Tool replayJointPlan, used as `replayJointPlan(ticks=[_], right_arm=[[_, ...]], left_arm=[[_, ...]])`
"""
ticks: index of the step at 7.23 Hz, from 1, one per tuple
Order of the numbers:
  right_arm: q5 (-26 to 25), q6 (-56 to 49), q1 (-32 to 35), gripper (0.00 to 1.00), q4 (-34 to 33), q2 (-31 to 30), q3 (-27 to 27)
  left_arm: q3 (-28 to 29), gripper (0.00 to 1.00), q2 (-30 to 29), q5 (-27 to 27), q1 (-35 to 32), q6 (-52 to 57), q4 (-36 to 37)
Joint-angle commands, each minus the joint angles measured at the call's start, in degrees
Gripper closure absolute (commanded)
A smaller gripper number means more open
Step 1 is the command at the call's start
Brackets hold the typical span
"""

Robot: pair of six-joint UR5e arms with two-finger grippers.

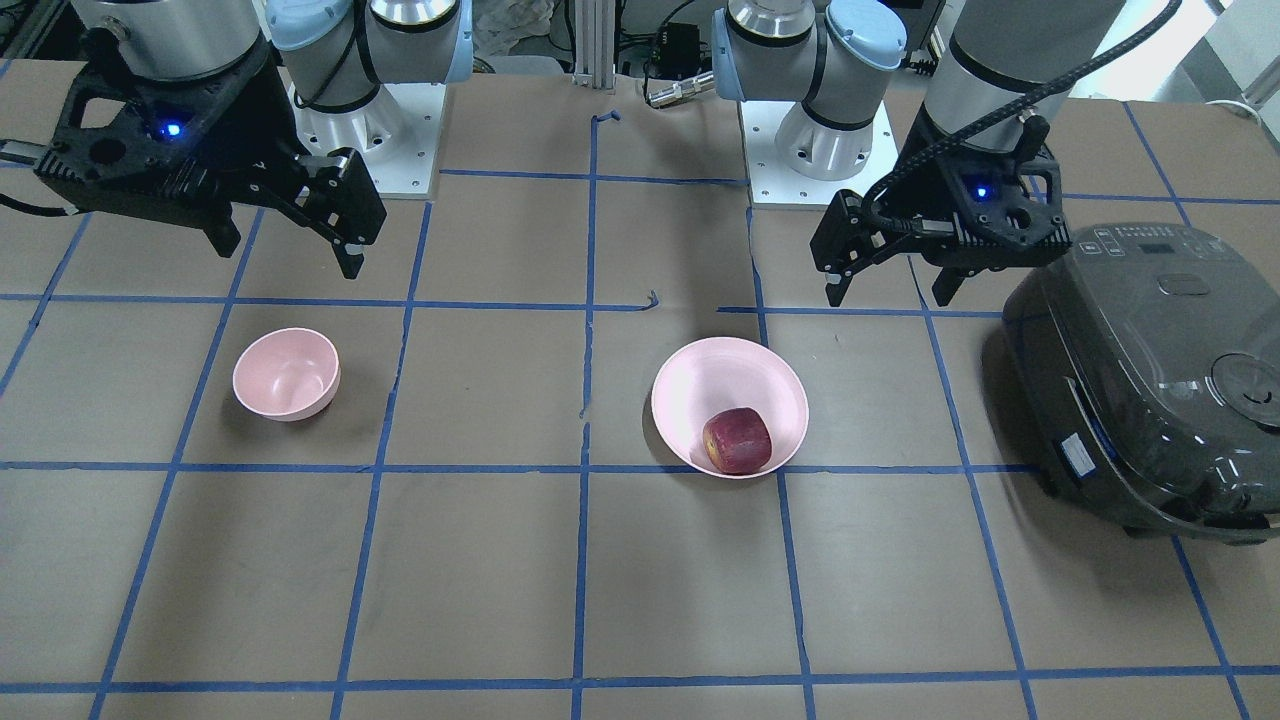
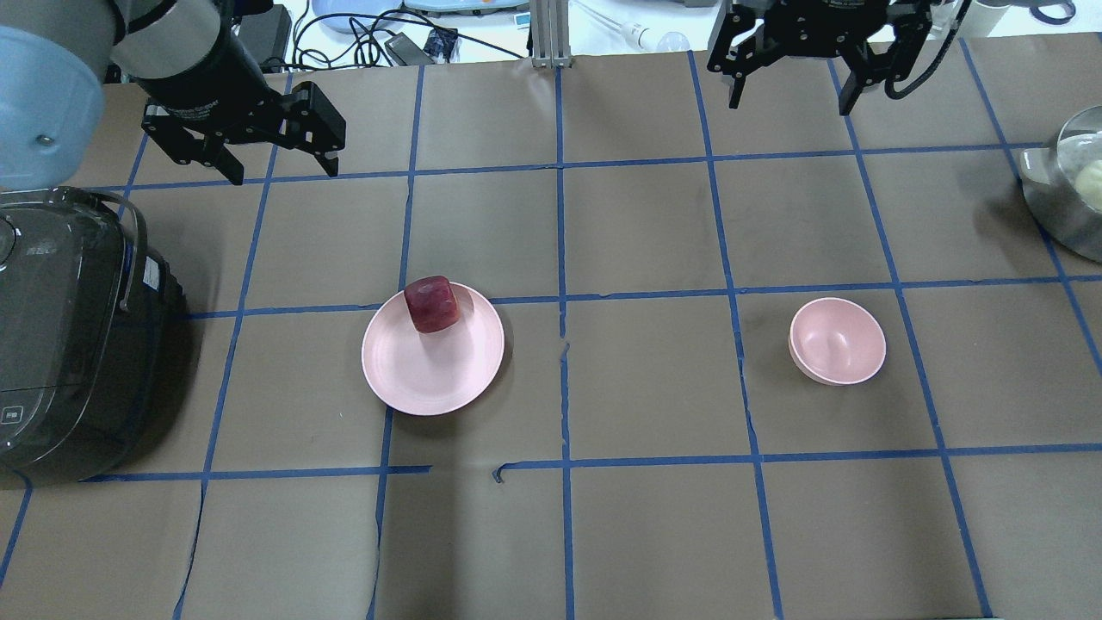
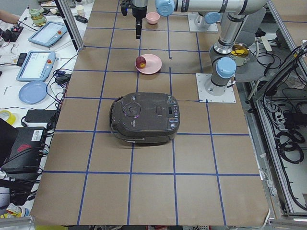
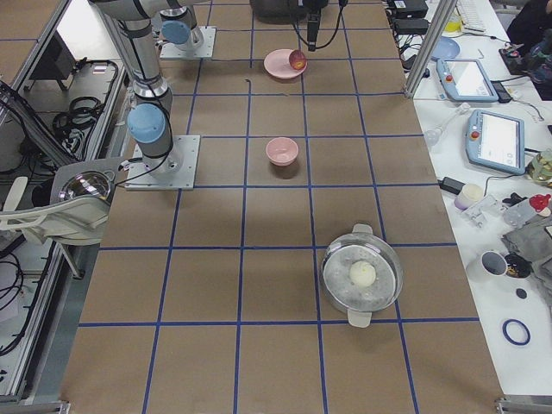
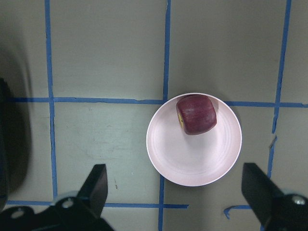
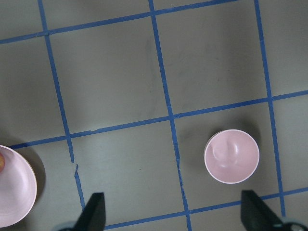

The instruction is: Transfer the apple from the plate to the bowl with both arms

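The dark red apple (image 2: 432,304) lies at the far edge of the wide pink plate (image 2: 430,370), left of the table's middle. It also shows in the front view (image 1: 737,441) and the left wrist view (image 5: 196,114). The small pink bowl (image 2: 838,340) stands empty to the right; it also shows in the right wrist view (image 6: 231,156). My left gripper (image 2: 282,172) is open and empty, raised beyond and to the left of the plate. My right gripper (image 2: 789,103) is open and empty, raised at the far edge beyond the bowl.
A dark rice cooker (image 2: 60,327) stands at the table's left end, close to the left arm. A metal pot (image 2: 1072,181) with a pale ball in it stands at the right end. Blue tape lines grid the brown table.
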Motion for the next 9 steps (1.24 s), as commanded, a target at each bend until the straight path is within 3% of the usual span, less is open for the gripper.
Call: replayJointPlan(ticks=[1,9], right_arm=[[-0.1,-0.1,0.0,0.0,0.0,0.0,0.0],[0.3,-0.4,0.0,0.0,0.6,0.0,0.1]], left_arm=[[0.0,0.0,-0.3,0.0,0.0,0.0,0.4],[0.4,0.0,-0.4,0.1,0.1,0.0,1.7]])
